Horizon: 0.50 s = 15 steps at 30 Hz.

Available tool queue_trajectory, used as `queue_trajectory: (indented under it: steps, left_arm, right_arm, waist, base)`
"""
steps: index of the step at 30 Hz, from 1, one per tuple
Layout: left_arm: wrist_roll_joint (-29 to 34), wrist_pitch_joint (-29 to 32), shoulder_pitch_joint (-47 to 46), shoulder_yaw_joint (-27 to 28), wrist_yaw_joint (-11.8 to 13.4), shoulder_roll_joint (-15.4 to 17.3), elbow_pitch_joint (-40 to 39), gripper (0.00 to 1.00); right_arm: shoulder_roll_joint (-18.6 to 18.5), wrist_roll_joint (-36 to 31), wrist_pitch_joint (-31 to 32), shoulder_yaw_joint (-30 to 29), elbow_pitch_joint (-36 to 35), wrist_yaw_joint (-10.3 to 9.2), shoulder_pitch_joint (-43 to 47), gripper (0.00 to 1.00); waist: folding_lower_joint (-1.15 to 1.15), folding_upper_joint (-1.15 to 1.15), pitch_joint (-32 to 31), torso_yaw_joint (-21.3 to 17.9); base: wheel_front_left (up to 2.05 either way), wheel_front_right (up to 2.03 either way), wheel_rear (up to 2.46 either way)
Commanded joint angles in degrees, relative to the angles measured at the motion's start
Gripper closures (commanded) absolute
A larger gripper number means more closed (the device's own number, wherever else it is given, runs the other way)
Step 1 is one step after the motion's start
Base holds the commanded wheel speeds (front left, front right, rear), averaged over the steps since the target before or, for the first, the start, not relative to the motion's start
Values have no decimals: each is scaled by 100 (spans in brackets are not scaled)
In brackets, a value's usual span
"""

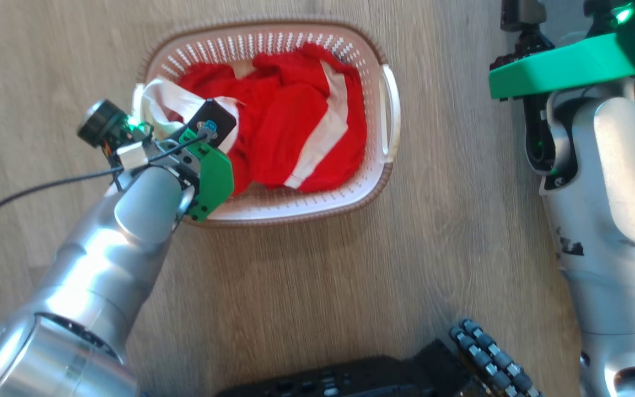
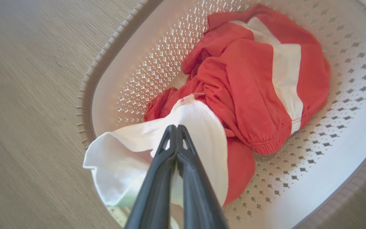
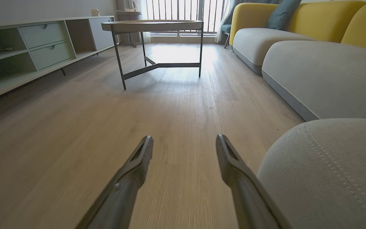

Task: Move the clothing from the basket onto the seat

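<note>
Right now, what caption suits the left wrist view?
Left gripper pinches the clothing by its white edge inside the basket.

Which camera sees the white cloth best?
The left wrist view: the white cloth sits close up, pinched by the shut left gripper. The head view shows it at the basket's left end, partly behind the wrist. The right wrist view faces floor and the grey seat.

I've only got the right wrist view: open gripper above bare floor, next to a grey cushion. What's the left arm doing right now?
Observer: The left gripper is shut on the white cloth.
Operator: Is the red part out?
Observer: No, the red garment lies bunched inside the basket.
Operator: Where's the basket?
Observer: It sits on the wood floor in front of the robot.
</note>
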Motion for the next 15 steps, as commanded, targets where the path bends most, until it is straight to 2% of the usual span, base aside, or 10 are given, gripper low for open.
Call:
queue_trajectory:
  steps: [1, 9, 15]
  left_arm:
    - [-118, -117, 81, 166, -9, 64, -94, 100]
    - [-724, -467, 450, 445, -80, -13, -456, 100]
    - [-1289, -526, 912, 602, -125, -17, -1097, 100]
  right_arm:
    - [14, 21, -27, 80, -137, 41, 198, 0]
    - [-116, 89, -27, 132, 33, 41, 482, 0]
    - [-173, 151, -27, 251, 232, 41, 776, 0]
  waist:
    - [0, 0, -261, 75]
    - [0, 0, -1070, 265]
    - [0, 0, -1764, 364]
  base:
    - [0, 0, 0]
    - [0, 0, 0]
    - [0, 0, 0]
